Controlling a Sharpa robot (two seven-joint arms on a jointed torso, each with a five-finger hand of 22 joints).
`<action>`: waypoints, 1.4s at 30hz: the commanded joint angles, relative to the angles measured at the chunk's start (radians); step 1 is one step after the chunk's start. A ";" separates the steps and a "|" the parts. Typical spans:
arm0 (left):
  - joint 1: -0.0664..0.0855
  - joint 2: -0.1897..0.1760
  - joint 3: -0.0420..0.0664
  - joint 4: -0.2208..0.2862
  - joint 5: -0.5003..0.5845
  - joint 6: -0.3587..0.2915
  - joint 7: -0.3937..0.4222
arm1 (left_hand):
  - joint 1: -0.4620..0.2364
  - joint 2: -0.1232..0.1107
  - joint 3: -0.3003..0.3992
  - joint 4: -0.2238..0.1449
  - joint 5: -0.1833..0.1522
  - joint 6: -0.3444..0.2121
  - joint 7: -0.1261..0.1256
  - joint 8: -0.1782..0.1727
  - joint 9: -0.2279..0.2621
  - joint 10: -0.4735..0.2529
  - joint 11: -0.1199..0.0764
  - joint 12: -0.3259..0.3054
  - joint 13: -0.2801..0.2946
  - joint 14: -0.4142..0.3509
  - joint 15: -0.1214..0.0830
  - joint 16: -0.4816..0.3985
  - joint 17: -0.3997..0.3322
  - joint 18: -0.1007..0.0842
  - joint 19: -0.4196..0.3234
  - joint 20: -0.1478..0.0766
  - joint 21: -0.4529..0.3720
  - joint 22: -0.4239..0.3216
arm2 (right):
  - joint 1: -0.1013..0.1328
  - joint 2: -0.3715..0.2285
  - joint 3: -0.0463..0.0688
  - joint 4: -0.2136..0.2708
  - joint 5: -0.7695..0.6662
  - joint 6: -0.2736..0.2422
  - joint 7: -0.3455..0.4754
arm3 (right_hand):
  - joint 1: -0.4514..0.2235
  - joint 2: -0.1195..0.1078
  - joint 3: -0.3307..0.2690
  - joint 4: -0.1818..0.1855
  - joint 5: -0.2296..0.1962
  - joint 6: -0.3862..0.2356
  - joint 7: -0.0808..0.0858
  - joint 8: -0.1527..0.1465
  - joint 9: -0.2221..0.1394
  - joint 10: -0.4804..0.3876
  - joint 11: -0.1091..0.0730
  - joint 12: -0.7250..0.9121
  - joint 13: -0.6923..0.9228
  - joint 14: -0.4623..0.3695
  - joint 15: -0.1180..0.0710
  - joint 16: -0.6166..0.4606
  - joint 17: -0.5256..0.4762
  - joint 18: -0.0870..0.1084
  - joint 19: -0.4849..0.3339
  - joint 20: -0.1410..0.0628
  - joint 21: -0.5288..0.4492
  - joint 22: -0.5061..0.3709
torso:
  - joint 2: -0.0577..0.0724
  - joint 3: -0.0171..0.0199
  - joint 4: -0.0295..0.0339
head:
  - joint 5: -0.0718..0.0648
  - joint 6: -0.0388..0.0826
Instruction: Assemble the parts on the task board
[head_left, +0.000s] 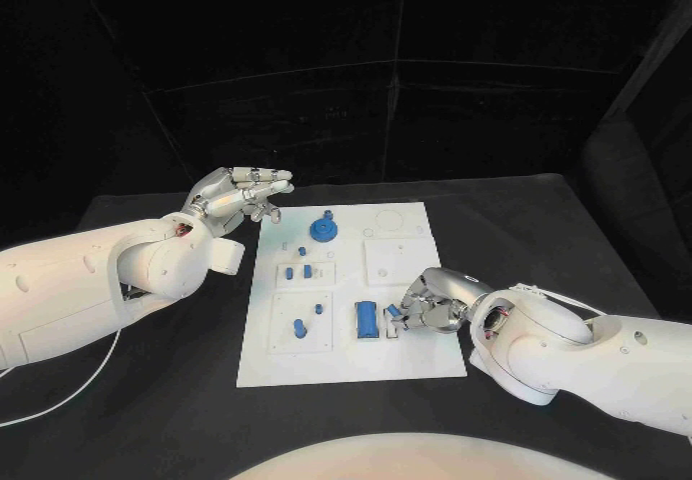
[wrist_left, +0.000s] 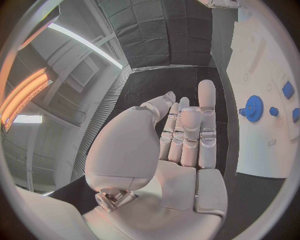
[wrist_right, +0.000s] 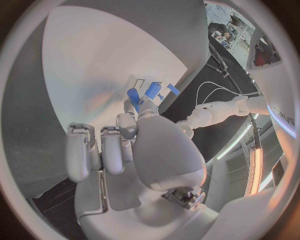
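Our right robot hand (head_left: 433, 303) is held well above the near right part of the task board (head_left: 411, 360), its fingers curled down toward the board's surface. In the right wrist view the fingertips (wrist_right: 139, 106) close around a small blue part (wrist_right: 133, 95), so we read this robot hand as holding that piece above the board. Just beside it, toward the board's middle, lies a blue rectangular block (head_left: 368, 319), upright in its recess.

Our left robot hand (head_left: 240, 197) hangs above the bench (head_left: 159, 215) just off the far left corner of the board, holding nothing. The left wrist view shows its fingers (wrist_left: 207, 120) stretched out long and side by side, with the thumb apart, so it is open.

Outward from there, a blue gear (head_left: 326, 230) sits on the far part of the board, a short peg standing beside it. Two small blue pegs (head_left: 299, 271) stand in a square recess near the board's middle left, and further pegs (head_left: 300, 326) lie in the recess nearer to us. The white board lies in the middle of the black bench.
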 joint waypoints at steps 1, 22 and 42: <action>0.001 0.000 0.001 0.002 0.001 0.016 0.000 | -0.011 -0.003 -0.005 0.001 0.003 -0.008 0.000 0.005 -0.001 -0.007 0.000 0.004 0.000 -0.007 0.002 -0.004 -0.002 0.013 -0.002 0.002 -0.007 -0.002 | 0.001 0.000 0.000 0.005 0.077 -0.046 -0.003 | -0.016 -0.002 -0.001 0.008 0.012 0.009 -0.002 -0.005 0.004 0.022 -0.023 0.008 0.003 0.075 -0.006 0.005 0.117 -0.007 0.037 -0.008 0.006 0.185 | 0.000 0.0001 0.0001 | -0.001 -0.001; 0.001 0.001 0.001 0.003 0.001 0.024 -0.003 | -0.009 -0.003 -0.004 -0.001 0.003 -0.010 0.001 0.005 -0.001 -0.008 0.000 0.004 0.000 -0.008 0.002 -0.004 -0.003 0.014 -0.002 0.003 -0.008 -0.002 | 0.001 0.029 0.000 -0.013 0.081 0.006 -0.095 | -0.063 -0.007 -0.025 0.019 0.025 0.044 -0.015 0.008 0.018 0.033 -0.033 0.018 0.010 0.076 -0.014 0.010 0.125 -0.007 0.039 -0.015 0.007 0.187 | 0.000 0.0001 0.0006 | -0.002 -0.003; 0.001 -0.001 0.001 0.005 0.001 0.024 -0.004 | -0.009 -0.003 -0.004 -0.001 0.003 -0.010 0.001 0.005 -0.001 -0.008 0.000 0.004 0.000 -0.008 0.002 -0.004 -0.003 0.014 -0.002 0.003 -0.008 -0.002 | 0.001 0.050 0.000 -0.032 0.074 0.019 -0.103 | -0.158 -0.007 -0.073 0.020 -0.124 0.043 -0.012 0.008 0.028 0.035 -0.029 0.010 0.007 0.075 -0.012 0.005 0.118 -0.007 0.036 -0.016 0.004 0.184 | 0.001 0.0001 -0.0001 | 0.000 -0.005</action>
